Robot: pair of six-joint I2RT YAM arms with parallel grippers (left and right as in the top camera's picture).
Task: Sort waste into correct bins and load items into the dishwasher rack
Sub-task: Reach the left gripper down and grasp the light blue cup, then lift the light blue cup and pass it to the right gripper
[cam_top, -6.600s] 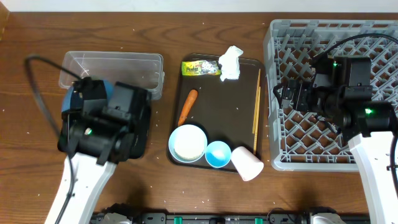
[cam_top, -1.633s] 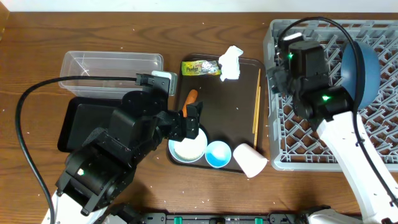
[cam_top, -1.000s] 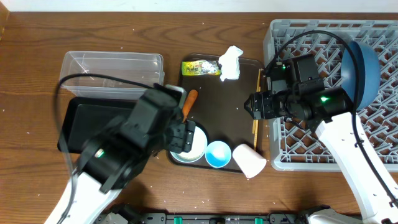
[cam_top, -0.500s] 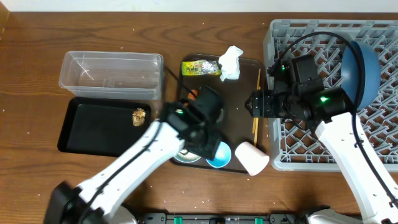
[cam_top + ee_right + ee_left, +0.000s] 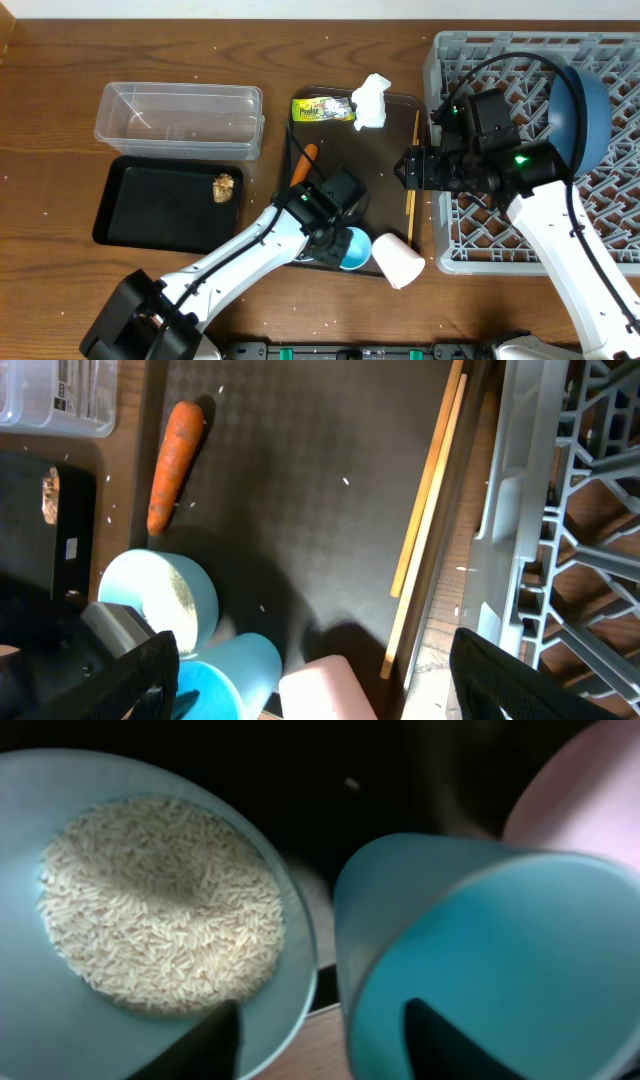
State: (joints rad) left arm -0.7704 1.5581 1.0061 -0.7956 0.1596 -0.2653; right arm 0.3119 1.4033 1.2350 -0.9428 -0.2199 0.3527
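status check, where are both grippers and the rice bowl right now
Left gripper open, low over bowl and blue cup rims. Right gripper open, above chopsticks beside rack. Rice in bowl, not yet binned. Pink cup close beside blue cup.

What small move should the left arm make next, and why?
Probably shift the left gripper toward the bowl, so its jaws straddle only that rim. Now the open jaws span both the bowl's edge and the blue cup, and the rice needs binning.

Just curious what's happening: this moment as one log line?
left gripper: open above rice bowl, blue cup | right gripper: open over chopsticks | plate: in rack | lump: in black tray
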